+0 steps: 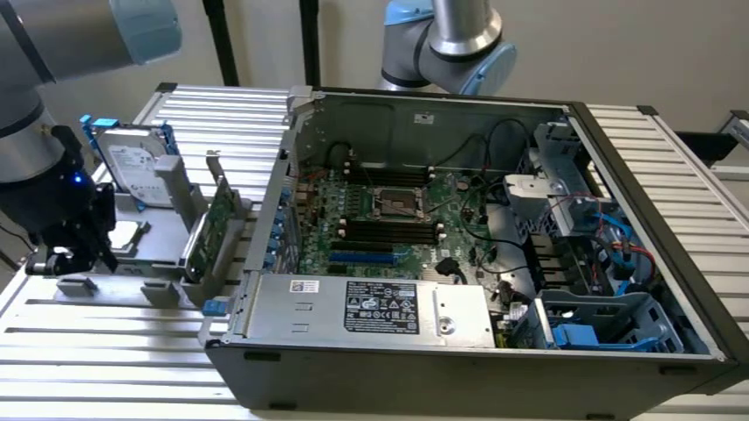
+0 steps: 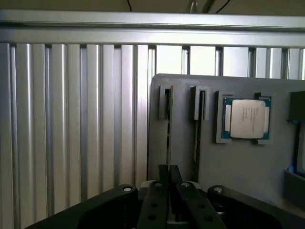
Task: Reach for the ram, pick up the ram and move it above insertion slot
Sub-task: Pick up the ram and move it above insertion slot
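The ram (image 2: 167, 143) is held on edge in the gripper, lifted out of a narrow groove of the grey holder (image 2: 238, 167), so from above it reads as one thin line (as best I can judge, since so little of it is exposed). Kept upright like this, its long top edge is pinched from both sides.

The gripper (image 2: 169, 168) hangs right over that line. Its fingers (image 2: 161, 177) are drawn narrow, almost together, in line with the groove, and the thin ram is clamped between them.

A processor chip (image 2: 247, 118) lies flat in its own pocket beside the grooves. In the exterior view the gripper (image 1: 73, 259) is at the holder's end towards that view's left, on the slatted desk (image 1: 117, 333). It is well apart from the open computer case (image 1: 351, 368) and its black memory slots (image 1: 392, 230).
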Controlling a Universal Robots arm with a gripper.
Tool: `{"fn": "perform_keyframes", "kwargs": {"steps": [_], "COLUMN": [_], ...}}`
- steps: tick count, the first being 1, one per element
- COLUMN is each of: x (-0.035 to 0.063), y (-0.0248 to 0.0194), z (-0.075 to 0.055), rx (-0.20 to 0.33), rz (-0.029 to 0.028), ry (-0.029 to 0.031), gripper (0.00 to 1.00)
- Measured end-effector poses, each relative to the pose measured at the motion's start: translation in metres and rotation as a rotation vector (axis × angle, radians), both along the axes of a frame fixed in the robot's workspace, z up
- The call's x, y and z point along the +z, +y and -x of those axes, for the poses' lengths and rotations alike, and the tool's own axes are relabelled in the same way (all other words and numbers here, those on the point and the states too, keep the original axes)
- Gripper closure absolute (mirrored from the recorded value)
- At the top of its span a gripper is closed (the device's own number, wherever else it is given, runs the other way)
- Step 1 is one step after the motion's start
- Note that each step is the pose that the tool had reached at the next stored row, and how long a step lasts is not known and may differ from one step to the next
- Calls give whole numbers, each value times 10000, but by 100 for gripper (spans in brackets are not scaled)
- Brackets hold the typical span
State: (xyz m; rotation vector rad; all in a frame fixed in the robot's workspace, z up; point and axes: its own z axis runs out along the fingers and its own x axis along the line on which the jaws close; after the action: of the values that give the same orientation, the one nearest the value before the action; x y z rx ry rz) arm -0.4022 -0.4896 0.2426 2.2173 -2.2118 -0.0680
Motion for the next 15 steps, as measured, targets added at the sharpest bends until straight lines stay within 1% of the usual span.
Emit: {"fn": "perform_keyframes", "kwargs": {"steps": [4, 7, 15], "x": [183, 318, 680], "y": [0, 0, 0], "z": [-19, -57, -248], "rx": [0, 0, 8], "rz": [1, 1, 0], "ry": [3, 3, 3], "gripper": [86, 86, 86]}}
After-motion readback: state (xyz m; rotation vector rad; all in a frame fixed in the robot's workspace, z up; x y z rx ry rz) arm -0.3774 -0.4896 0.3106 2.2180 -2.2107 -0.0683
